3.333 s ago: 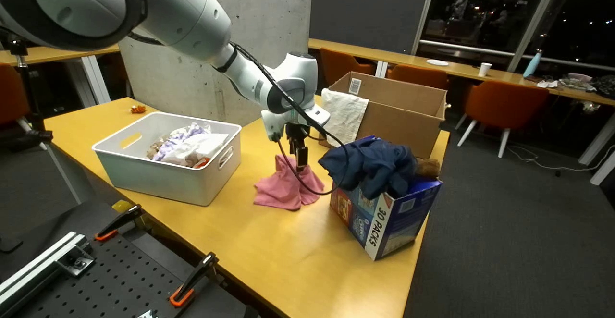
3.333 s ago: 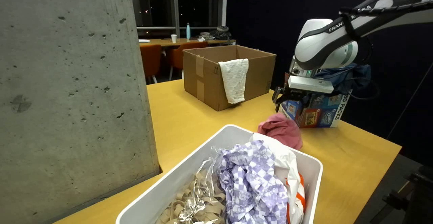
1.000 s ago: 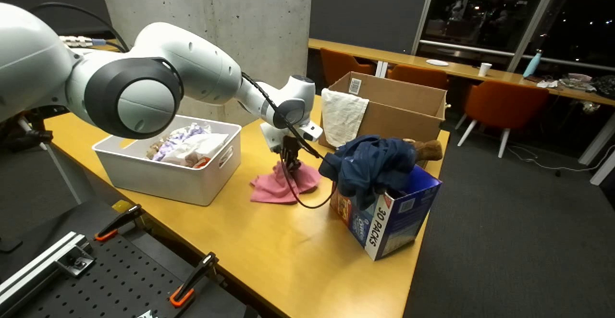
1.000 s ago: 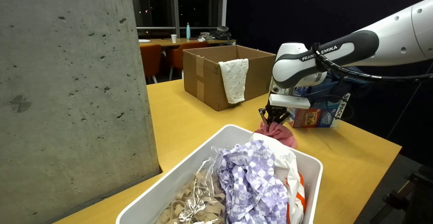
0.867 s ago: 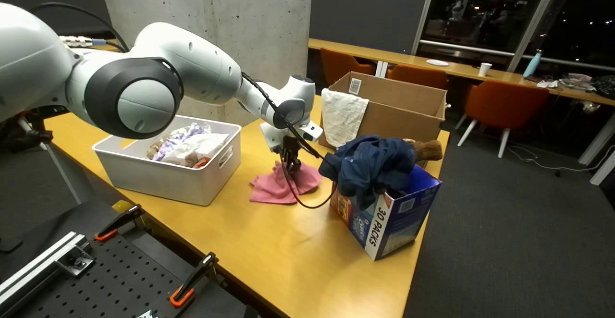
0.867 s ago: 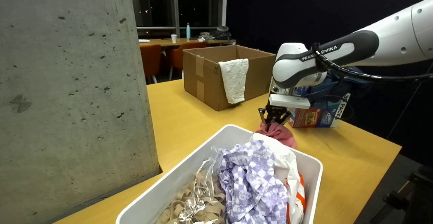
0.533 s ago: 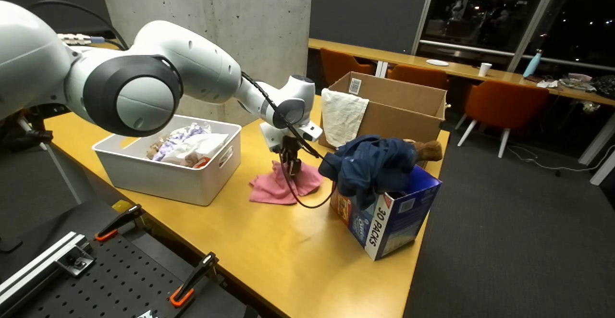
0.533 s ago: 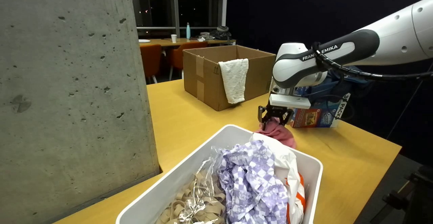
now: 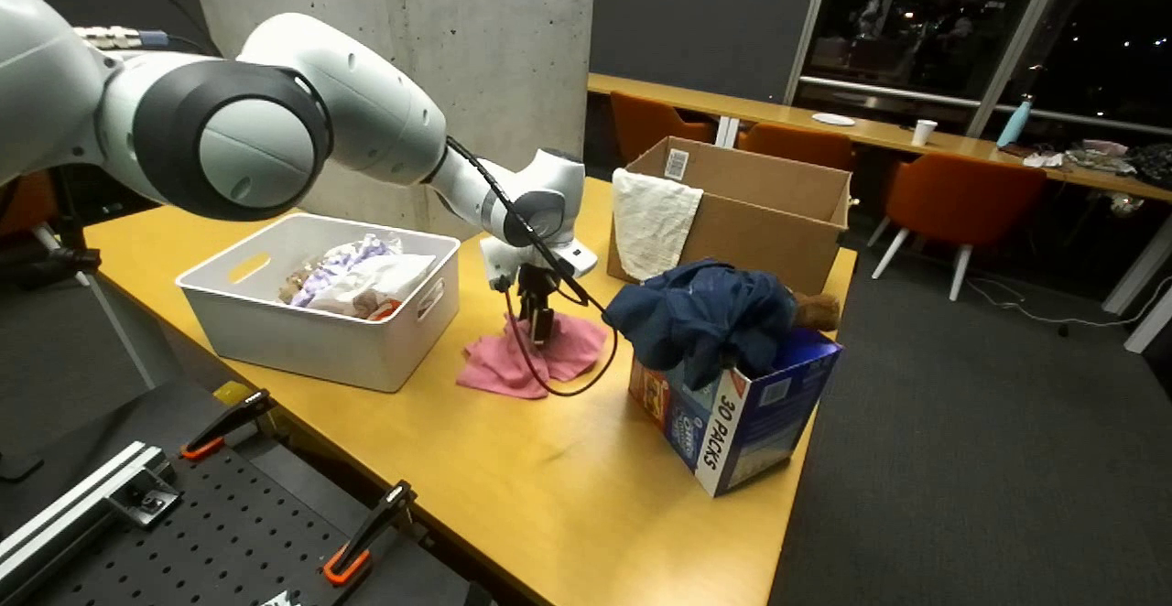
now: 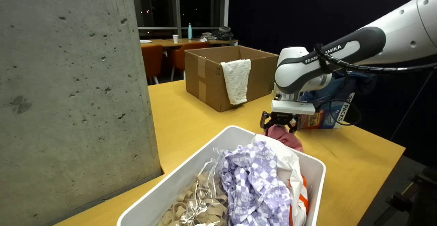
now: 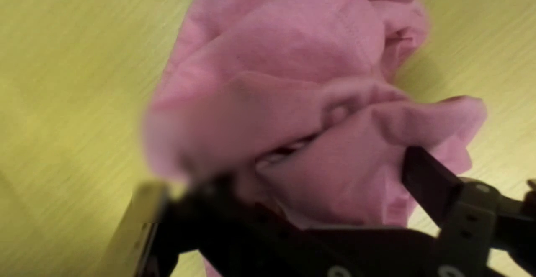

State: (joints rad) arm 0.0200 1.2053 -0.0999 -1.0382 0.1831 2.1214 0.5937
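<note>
Cloth (image 9: 497,366), pink and rumpled, lies on the table (image 9: 549,487) between a pale bin (image 9: 302,331) and a snack box (image 9: 769,423) (navy garment (image 9: 710,313) heaped atop), under the gripper (image 10: 279,130), its jaws apart; in an exterior view, a black cable (image 9: 528,232) loops before it.

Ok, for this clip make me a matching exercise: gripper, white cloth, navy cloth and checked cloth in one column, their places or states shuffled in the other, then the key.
Column one
1. gripper
2. white cloth
3. navy cloth
4. checked cloth

Column two
A. inside the bin
B. open, at the pink cloth
C. heaped on the snack box
D. hanging over the edge of the cardboard box

Right pairs: 1-B, 2-D, 3-C, 4-A
</note>
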